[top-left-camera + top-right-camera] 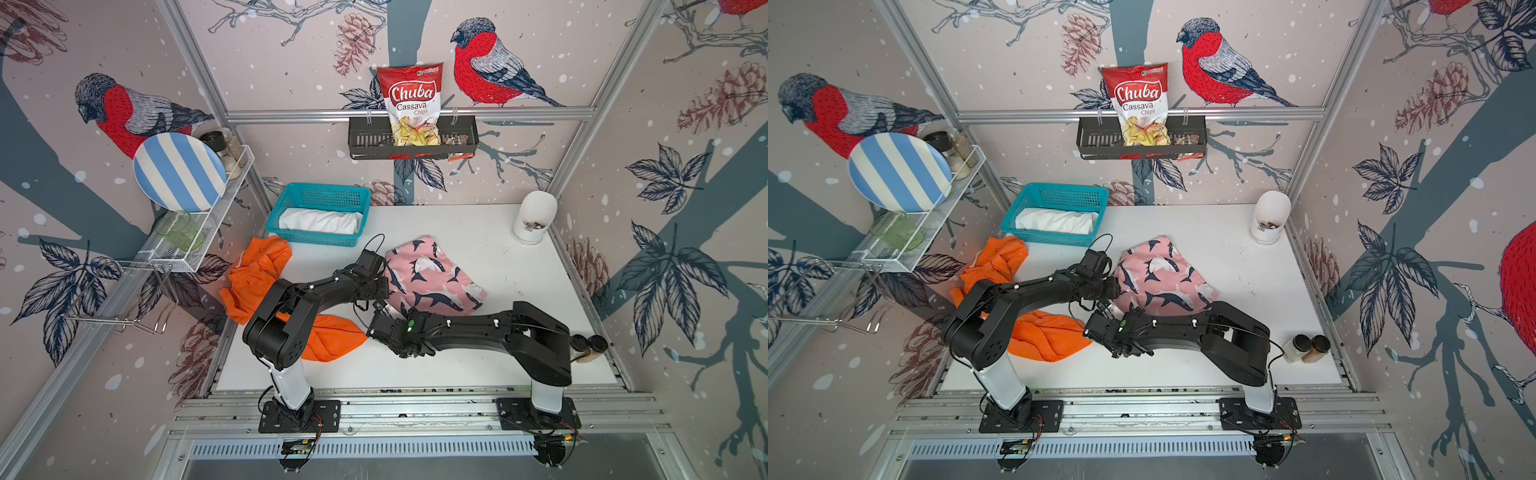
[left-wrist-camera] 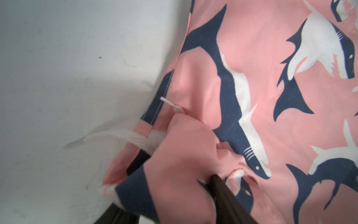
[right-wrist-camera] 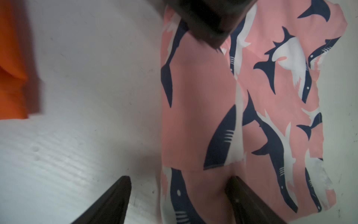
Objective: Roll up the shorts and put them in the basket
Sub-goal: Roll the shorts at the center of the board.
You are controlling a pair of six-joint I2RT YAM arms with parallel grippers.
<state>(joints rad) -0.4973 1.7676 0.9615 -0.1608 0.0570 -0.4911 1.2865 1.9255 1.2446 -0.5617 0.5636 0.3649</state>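
The pink shark-print shorts (image 1: 432, 278) (image 1: 1163, 278) lie partly folded at mid-table. My left gripper (image 1: 384, 286) (image 2: 174, 174) is at their left edge, open around a bunched fold of that fabric by the white drawstring (image 2: 120, 135). My right gripper (image 1: 380, 311) (image 3: 179, 179) hovers open over the shorts' near-left edge; one finger is above the table, the other above the cloth, and nothing is gripped. The orange shorts (image 1: 257, 270) (image 3: 11, 58) sprawl at the left, partly under the left arm. The white shorts (image 1: 320, 220) lie rolled in the teal basket (image 1: 320, 189).
A white jar (image 1: 534, 216) stands at the back right corner. Two spice jars (image 1: 590, 345) sit at the right edge near the right arm's base. A wire rack with a striped plate (image 1: 178, 170) hangs on the left wall, and a chip bag (image 1: 411, 104) sits on the back shelf.
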